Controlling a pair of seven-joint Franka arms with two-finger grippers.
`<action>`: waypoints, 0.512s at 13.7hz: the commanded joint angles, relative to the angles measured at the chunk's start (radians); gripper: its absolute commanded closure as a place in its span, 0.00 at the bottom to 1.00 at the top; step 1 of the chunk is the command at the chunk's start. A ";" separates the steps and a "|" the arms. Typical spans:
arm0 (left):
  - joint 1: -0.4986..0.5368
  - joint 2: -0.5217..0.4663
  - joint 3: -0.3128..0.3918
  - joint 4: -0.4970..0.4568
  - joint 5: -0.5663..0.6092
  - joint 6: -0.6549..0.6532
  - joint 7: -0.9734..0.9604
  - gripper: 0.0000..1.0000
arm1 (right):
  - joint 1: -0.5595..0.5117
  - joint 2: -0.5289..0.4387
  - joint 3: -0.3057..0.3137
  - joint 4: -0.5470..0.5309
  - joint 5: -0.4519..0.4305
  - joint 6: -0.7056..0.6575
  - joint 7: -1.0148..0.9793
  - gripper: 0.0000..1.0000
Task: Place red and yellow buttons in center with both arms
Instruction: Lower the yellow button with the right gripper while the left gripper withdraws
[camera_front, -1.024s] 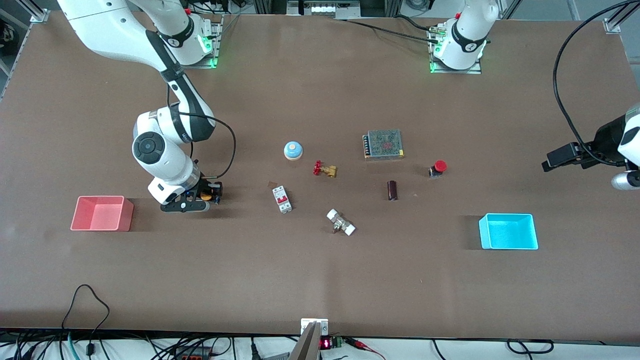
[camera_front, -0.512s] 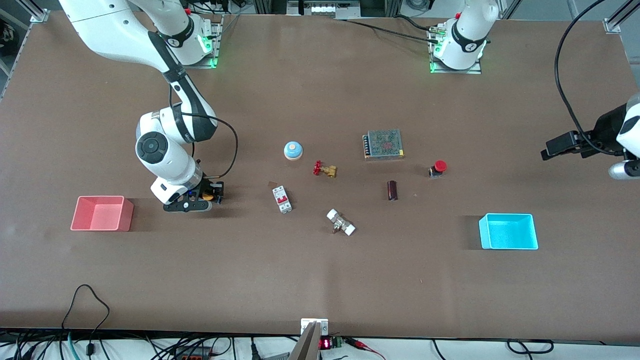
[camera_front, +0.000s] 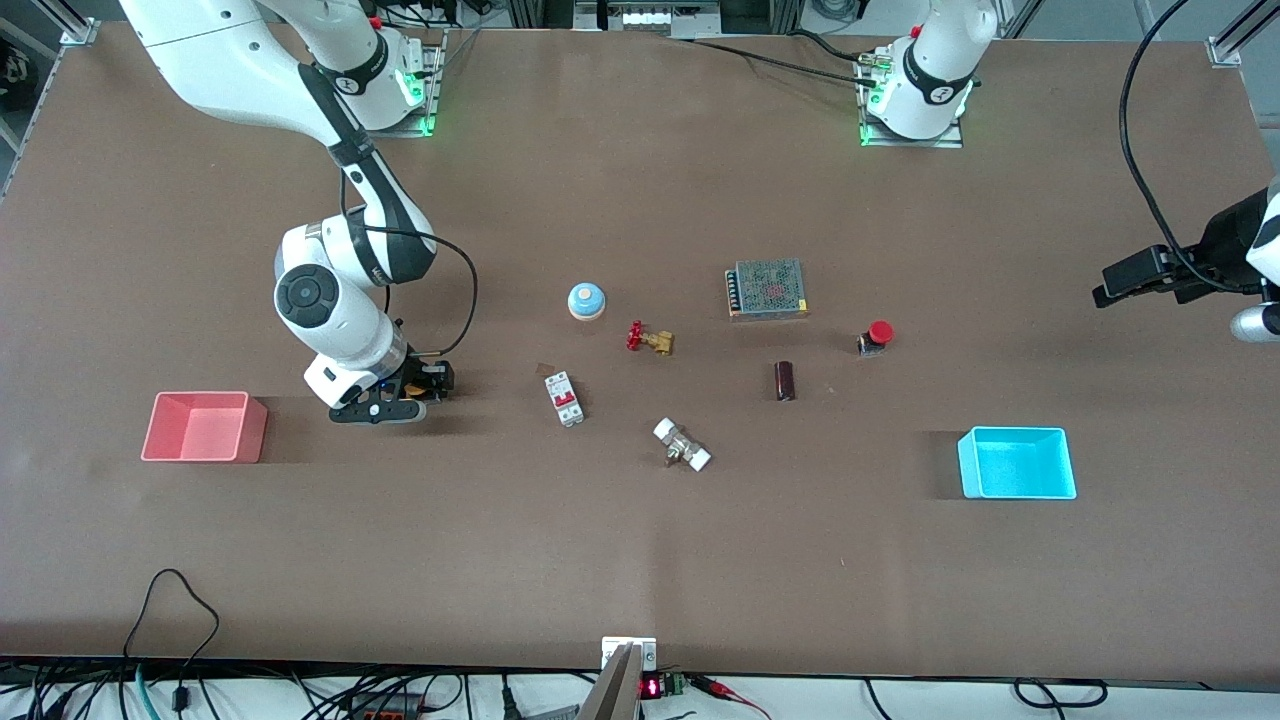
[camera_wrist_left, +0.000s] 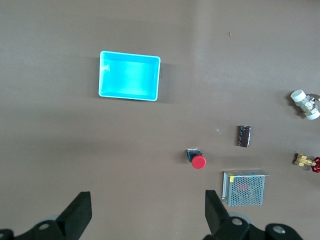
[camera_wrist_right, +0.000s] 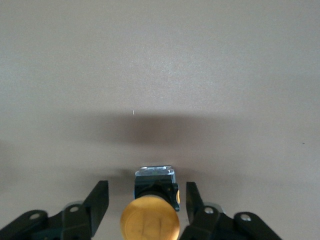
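Since a second ago the right gripper (camera_front: 425, 385) has shifted slightly toward the table's middle, and the left gripper (camera_front: 1130, 277) has risen and drifted slightly toward the far edge of the table. Going across the front view: a glossy pink bin (camera_front: 203, 427), a shallow open box, sits at the right arm's end. Just beside it the right gripper hangs low over the matte brown tabletop (camera_front: 640, 560), its black fingers (camera_wrist_right: 98, 205) spread on either side of the yellow button (camera_wrist_right: 150, 216), a round orange-yellow cap on a squat black body, with gaps visible on both sides in the right wrist view. Toward the middle lie a blue dome on a cream base (camera_front: 586, 300), a white breaker with red switches (camera_front: 564, 398), a red-handled brass valve (camera_front: 650, 339) and a white-capped fitting (camera_front: 682, 445). Next come a perforated metal box (camera_front: 767, 289), a dark cylinder (camera_front: 785, 380), and the red button (camera_front: 875, 338), standing on the tabletop nearer the left arm's end. A cyan bin (camera_front: 1017, 463) lies nearer the camera. The left gripper hovers with fingers (camera_wrist_left: 80, 212) wide apart, empty.
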 joint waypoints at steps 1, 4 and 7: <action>0.007 -0.013 -0.010 0.002 0.015 -0.012 0.022 0.00 | -0.001 -0.029 -0.005 0.005 -0.008 0.006 -0.016 0.02; 0.005 -0.017 -0.012 -0.006 0.017 -0.013 0.016 0.00 | -0.025 -0.137 -0.005 0.019 0.004 -0.121 -0.024 0.00; 0.005 -0.036 -0.015 -0.025 0.023 -0.010 0.016 0.00 | -0.085 -0.323 -0.005 0.076 0.027 -0.415 -0.026 0.00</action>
